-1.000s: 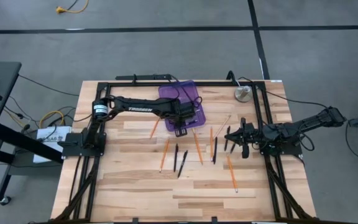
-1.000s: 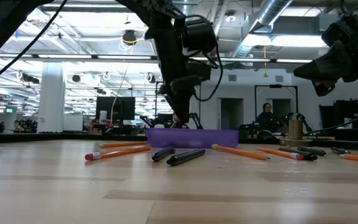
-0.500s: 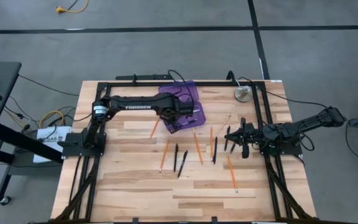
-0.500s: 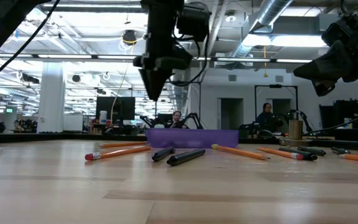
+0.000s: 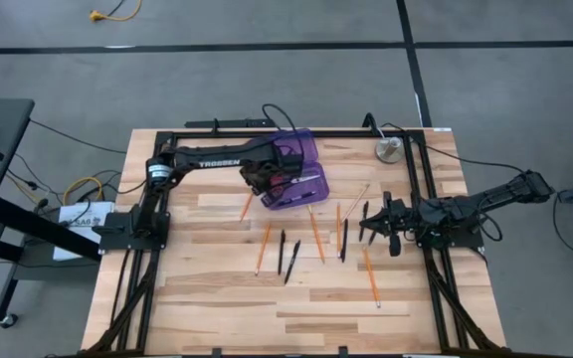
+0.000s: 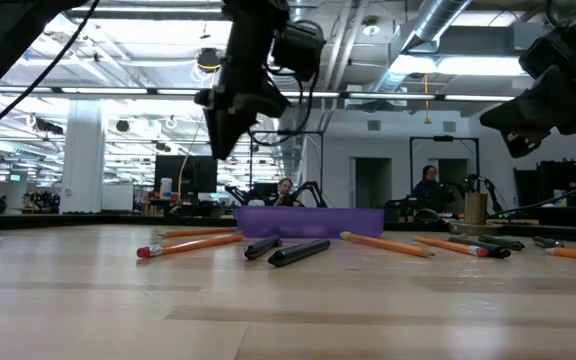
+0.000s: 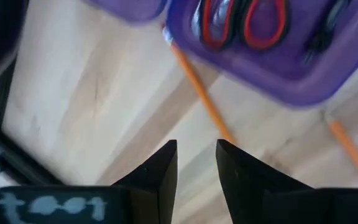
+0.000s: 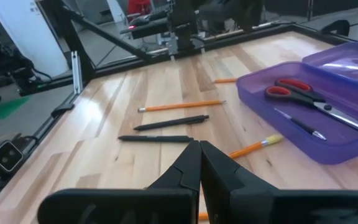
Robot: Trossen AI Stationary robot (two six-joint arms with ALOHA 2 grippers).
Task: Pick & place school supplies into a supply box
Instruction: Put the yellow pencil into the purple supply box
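Note:
The purple supply box (image 5: 298,169) lies open at the table's far middle. Red-handled scissors (image 8: 294,92) and a black pen (image 8: 298,126) lie inside it. My left gripper (image 5: 258,184) hangs above the table just left of the box, pointing down, open and empty (image 7: 196,149). Below it an orange pencil (image 7: 201,99) lies flat with one end at the box's edge. More pencils (image 5: 264,247) (image 5: 316,234) (image 5: 371,276) and black pens (image 5: 286,257) (image 5: 344,239) lie flat on the wood. My right gripper (image 5: 364,221) waits at the right, shut (image 8: 199,148).
A round grey metal disc (image 5: 389,150) sits at the far right corner. Black frame rails (image 5: 267,132) run along the table's far edge and sides. In the low view a person (image 6: 430,185) shows in the room behind. Bare wood lies along the near edge (image 5: 267,318).
My left gripper has risen from low at the box's near side and gone toward the table's left, turning about as it went. It now hangs higher, over the pencil left of the box. The box and supplies have stayed put.

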